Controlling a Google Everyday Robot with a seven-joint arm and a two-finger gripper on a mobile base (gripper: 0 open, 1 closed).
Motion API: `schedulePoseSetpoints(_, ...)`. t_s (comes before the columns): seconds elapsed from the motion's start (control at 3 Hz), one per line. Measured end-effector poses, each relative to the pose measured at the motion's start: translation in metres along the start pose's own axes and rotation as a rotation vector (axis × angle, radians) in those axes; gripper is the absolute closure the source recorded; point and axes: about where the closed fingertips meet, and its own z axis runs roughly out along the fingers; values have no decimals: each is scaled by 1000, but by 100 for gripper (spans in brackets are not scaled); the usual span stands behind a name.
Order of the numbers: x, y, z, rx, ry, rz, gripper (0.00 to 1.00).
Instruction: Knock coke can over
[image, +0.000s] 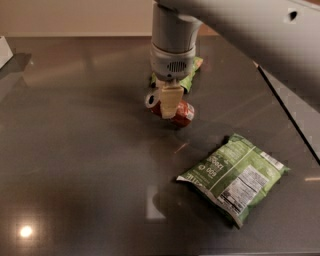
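The coke can (184, 112) is red with a silver top that faces left. It lies on its side on the dark table (80, 150), near the middle and toward the back. My gripper (169, 106) comes straight down from above and sits right at the can, its cream-coloured tip covering the can's middle. The grey wrist housing stands directly over it.
A large green snack bag (234, 176) lies flat at the front right. A second green bag (191, 75) lies just behind the gripper. A white object (4, 50) sits at the far left edge. The table's right edge (287, 115) runs diagonally.
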Motion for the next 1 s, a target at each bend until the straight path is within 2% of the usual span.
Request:
schedulePoseSetpoints(0.33,5,-1,12,-12,40,-1,0)
schedulePoseSetpoints(0.67,15,1,27,-16,62,9,0)
schedulePoseSetpoints(1.0,15,0,27,-12,60,9,0)
